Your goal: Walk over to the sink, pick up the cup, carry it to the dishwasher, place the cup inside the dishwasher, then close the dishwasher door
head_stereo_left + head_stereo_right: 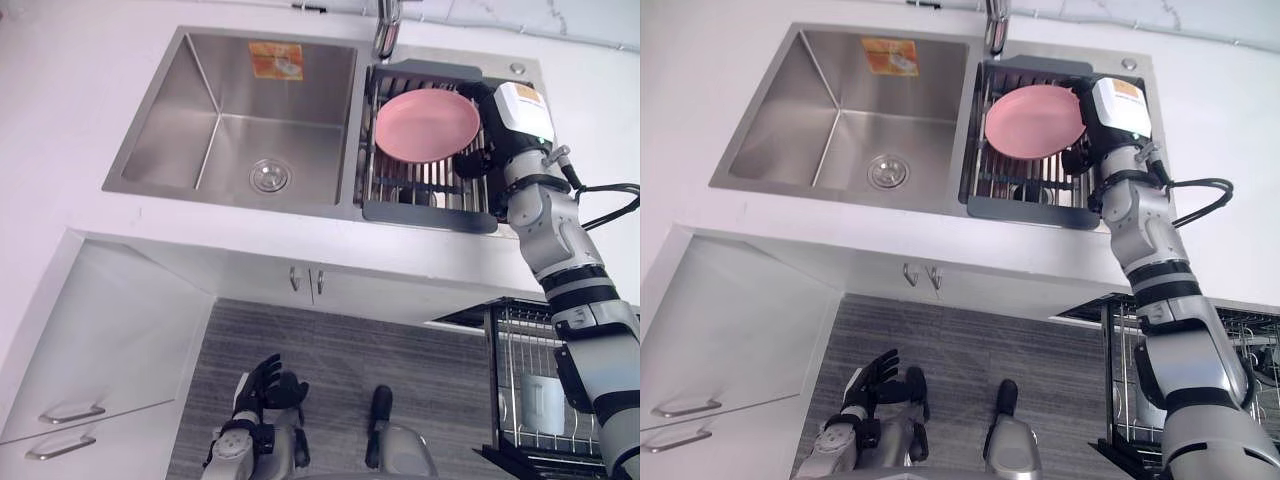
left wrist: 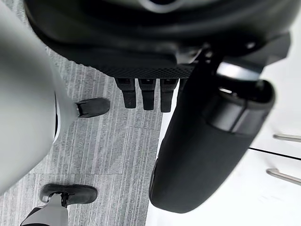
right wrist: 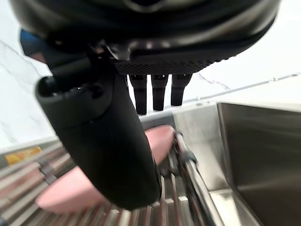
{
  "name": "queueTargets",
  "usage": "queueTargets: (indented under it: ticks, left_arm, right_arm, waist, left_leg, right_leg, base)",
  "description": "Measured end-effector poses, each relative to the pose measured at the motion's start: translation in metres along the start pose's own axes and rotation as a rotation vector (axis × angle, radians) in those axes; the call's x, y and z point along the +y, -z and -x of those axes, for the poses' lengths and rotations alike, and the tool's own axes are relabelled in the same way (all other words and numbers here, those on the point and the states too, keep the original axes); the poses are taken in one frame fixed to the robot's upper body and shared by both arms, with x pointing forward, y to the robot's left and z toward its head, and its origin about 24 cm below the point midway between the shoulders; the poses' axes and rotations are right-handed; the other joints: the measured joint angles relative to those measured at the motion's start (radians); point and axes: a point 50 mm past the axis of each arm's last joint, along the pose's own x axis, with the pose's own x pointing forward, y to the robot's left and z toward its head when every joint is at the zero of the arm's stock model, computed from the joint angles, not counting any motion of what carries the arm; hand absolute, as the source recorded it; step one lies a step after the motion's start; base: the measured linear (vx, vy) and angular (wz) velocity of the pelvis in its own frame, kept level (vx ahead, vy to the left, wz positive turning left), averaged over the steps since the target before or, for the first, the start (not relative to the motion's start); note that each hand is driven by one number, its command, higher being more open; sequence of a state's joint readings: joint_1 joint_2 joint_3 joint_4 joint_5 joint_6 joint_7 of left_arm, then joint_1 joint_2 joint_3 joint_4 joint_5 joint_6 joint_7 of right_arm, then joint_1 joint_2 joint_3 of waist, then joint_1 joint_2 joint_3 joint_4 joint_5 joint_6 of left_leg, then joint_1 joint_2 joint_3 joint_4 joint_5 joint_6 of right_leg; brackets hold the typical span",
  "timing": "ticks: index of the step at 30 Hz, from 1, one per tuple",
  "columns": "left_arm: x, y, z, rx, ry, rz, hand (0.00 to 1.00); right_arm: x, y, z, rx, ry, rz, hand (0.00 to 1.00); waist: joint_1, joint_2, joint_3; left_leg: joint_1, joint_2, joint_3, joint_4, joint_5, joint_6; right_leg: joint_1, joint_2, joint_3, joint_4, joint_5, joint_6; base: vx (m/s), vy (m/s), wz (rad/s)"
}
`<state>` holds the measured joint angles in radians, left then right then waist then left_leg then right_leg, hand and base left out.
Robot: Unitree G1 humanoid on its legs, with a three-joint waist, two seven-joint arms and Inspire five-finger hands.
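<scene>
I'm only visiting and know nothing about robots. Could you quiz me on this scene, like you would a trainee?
1. Fill in: the left hand hangs low over the grey ___.
2. Which hand is over the dish rack? A) left hand B) right hand
3. True or false: the pink plate lies in the sink's left basin.
Key: 1 floor; 2 B; 3 false.

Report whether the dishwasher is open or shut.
Open: its wire rack juts out from under the counter, with a white cup inside.
</scene>
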<state>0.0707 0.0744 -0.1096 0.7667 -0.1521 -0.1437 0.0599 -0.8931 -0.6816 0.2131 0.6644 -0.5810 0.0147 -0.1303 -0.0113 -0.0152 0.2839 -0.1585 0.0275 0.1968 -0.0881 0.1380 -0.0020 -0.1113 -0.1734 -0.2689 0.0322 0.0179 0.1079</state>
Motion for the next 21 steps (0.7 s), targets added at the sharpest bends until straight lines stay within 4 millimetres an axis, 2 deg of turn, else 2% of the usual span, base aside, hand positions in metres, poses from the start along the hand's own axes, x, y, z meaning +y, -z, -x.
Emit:
queueTargets:
  ticks: [3, 7, 8, 16, 19, 21]
  left_arm:
    - [0.0, -0.006, -0.003, -0.015, -0.007, 0.014, 0.9]
    - [-0.004, -0.013, -0.005, -0.04, 0.003, 0.025, 0.9]
    - [-0.004, -0.014, -0.005, -0.043, 0.003, 0.025, 0.9]
    - [-0.008, -0.025, -0.01, -0.078, 0.017, 0.021, 0.9]
    - [-0.008, -0.024, -0.01, -0.075, 0.018, 0.02, 0.9]
    - [-0.008, -0.024, -0.009, -0.072, 0.017, 0.017, 0.9]
  right_arm:
    - [-0.016, 0.003, -0.004, 0.004, 0.067, 0.014, 0.3]
    - [-0.044, -0.009, -0.013, -0.026, 0.201, -0.051, 0.3]
    - [-0.046, -0.007, -0.013, -0.021, 0.208, -0.059, 0.3]
    - [-0.041, -0.001, -0.002, -0.028, 0.216, -0.111, 0.3]
    - [-0.036, 0.002, 0.015, -0.048, 0.248, -0.143, 0.3]
    - [-0.031, -0.005, 0.03, -0.099, 0.263, -0.172, 0.3]
  waist:
    - [0.011, 0.001, 0.02]
    - [0.024, 0.015, 0.03]
    - [0.024, 0.015, 0.03]
    - [0.025, 0.028, 0.038]
    - [0.025, 0.028, 0.038]
    - [0.022, 0.028, 0.038]
  left_leg:
    - [-0.018, 0.008, -0.015, 0.0, 0.009, -0.005]
    - [-0.036, 0.01, -0.041, 0.0, 0.02, -0.005]
    - [-0.038, 0.011, -0.044, 0.0, 0.02, -0.006]
    - [-0.04, 0.012, -0.054, 0.0, 0.024, -0.006]
    - [-0.034, 0.018, -0.054, 0.0, 0.024, -0.007]
    - [-0.019, 0.019, -0.045, 0.0, 0.023, -0.009]
  right_leg:
    - [-0.01, 0.008, -0.015, 0.0, 0.002, -0.004]
    - [-0.014, 0.015, -0.04, 0.0, -0.002, -0.011]
    - [-0.014, 0.016, -0.044, 0.0, -0.003, -0.012]
    - [-0.013, 0.016, -0.052, 0.008, -0.008, -0.018]
    - [-0.012, 0.016, -0.051, 0.019, -0.013, -0.025]
    - [-0.004, 0.016, -0.032, 0.02, -0.014, -0.025]
  base:
    - [-0.03, -0.022, 0.15]
    - [0.01, -0.014, 0.16]
    - [0.03, -0.017, 0.18]
    - [0.0, 0.002, 0.03]
    - [0.02, -0.005, 0.0]
    - [0.04, 0.012, -0.1]
